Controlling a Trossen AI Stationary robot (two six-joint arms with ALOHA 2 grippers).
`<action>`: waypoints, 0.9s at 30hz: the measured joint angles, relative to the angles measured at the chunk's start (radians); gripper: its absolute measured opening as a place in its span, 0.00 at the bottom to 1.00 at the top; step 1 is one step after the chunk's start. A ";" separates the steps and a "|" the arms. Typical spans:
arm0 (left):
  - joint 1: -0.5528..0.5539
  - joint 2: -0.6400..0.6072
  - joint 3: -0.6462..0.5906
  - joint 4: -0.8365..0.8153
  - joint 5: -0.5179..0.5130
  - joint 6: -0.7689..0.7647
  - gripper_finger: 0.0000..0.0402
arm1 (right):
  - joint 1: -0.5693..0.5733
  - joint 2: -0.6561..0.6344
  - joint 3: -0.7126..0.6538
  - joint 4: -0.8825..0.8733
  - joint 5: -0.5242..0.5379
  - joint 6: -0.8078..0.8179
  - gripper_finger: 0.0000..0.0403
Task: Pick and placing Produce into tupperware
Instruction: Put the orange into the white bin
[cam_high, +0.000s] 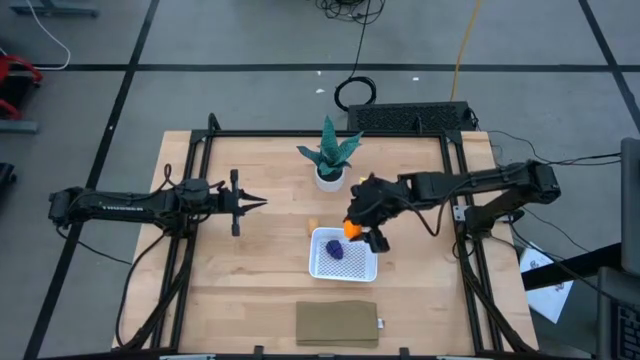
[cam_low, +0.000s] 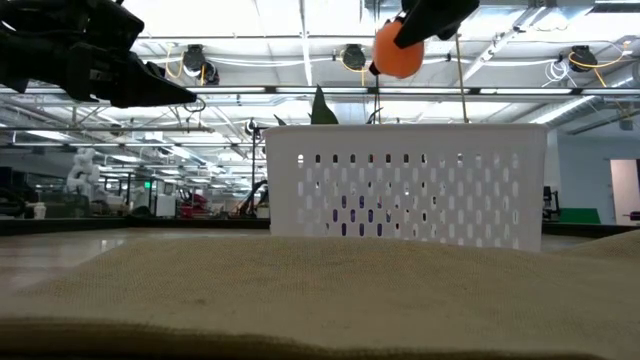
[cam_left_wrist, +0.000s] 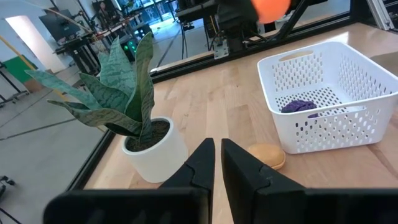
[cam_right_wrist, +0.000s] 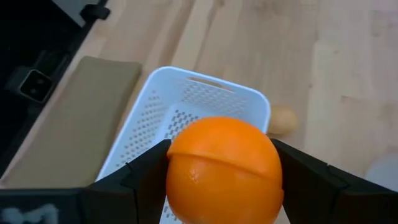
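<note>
The white tupperware (cam_high: 345, 256) sits on the table's middle with a dark purple lump (cam_high: 336, 250) on its mesh bottom. My right gripper (cam_high: 356, 228) holds the bright orange ball (cam_right_wrist: 224, 169) above the middle of the tupperware's far edge. A small tan-orange piece (cam_left_wrist: 267, 155) lies on the wood just outside the tupperware's far left corner. My left gripper (cam_high: 258, 203) hovers shut over the table's left half, holding nothing. My right gripper pinches the orange ball by two opposite sides (cam_right_wrist: 177, 163) between its two fingers. The fingers come slanting down from the table's right side. The ball is lifted clear, well above the tupperware's rim (cam_low: 400, 130).
A green spiky plant in a white pot (cam_high: 330, 160) stands just beyond the tupperware toward the far edge. A flat tan-brown pad (cam_high: 338, 323) lies at the near edge. Bare wood lies to the left and right of the tupperware.
</note>
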 joint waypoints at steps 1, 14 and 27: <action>0.000 0.000 0.000 0.000 0.000 0.000 0.08 | 0.009 0.000 0.000 0.000 0.000 0.000 0.60; 0.000 0.000 0.000 0.000 0.000 -0.006 0.08 | 0.053 0.005 -0.011 -0.081 0.001 0.126 0.59; 0.000 0.000 0.000 0.009 0.000 0.002 0.08 | 0.055 0.117 -0.011 -0.131 0.000 0.180 0.59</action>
